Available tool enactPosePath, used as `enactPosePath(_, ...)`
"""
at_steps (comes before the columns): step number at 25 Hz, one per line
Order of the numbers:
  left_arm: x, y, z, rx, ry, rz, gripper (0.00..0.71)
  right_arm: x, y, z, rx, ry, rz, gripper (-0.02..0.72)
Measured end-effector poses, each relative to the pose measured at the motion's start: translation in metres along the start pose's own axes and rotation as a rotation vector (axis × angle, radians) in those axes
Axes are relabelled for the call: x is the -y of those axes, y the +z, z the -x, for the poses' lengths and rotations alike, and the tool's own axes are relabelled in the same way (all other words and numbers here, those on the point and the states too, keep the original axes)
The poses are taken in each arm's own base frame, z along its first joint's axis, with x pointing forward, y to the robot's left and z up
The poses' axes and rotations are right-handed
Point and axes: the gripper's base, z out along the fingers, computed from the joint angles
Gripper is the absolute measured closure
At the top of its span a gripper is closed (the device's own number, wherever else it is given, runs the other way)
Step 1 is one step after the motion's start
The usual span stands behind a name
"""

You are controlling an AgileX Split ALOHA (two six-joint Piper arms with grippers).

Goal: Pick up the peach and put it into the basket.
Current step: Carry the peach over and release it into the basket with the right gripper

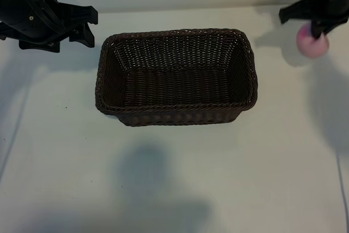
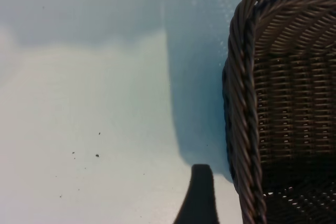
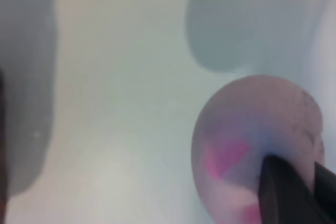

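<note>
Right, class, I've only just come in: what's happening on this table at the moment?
The right hand is shut on the peach, holding it off the table to the right of the basket; its shadow lies on the tabletop nearby. The basket has nothing in it, so the peach is not yet over it. The left hand waits open by the basket's far-left corner, holding nothing.

peach [image 3: 252,145]: blurred, partly behind right claw [image 1: 316,32] | basket [image 2: 283,103]: whole in view
</note>
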Motion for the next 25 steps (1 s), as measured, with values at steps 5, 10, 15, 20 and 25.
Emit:
enactPosePath(5, 0.0, 0.0, 0.0, 0.0, 0.0, 0.0, 0.111, 0.001, -0.032, -0.004, 0.059, -0.003, 0.012, 0.66)
enactPosePath(10, 0.0, 0.0, 0.0, 0.0, 0.0, 0.0, 0.111, -0.025, -0.044, -0.008, 0.074, -0.056, 0.086, 0.66)
enactPosePath(15, 0.0, 0.0, 0.0, 0.0, 0.0, 0.0, 0.111, -0.081, -0.051, -0.018, 0.083, -0.162, 0.18, 0.66)
enactPosePath(20, 0.0, 0.0, 0.0, 0.0, 0.0, 0.0, 0.111, -0.143, -0.063, -0.035, 0.126, -0.29, 0.27, 0.66)
enactPosePath(25, 0.0, 0.0, 0.0, 0.0, 0.0, 0.0, 0.111, -0.183, -0.072, -0.048, 0.194, -0.374, 0.327, 0.66)
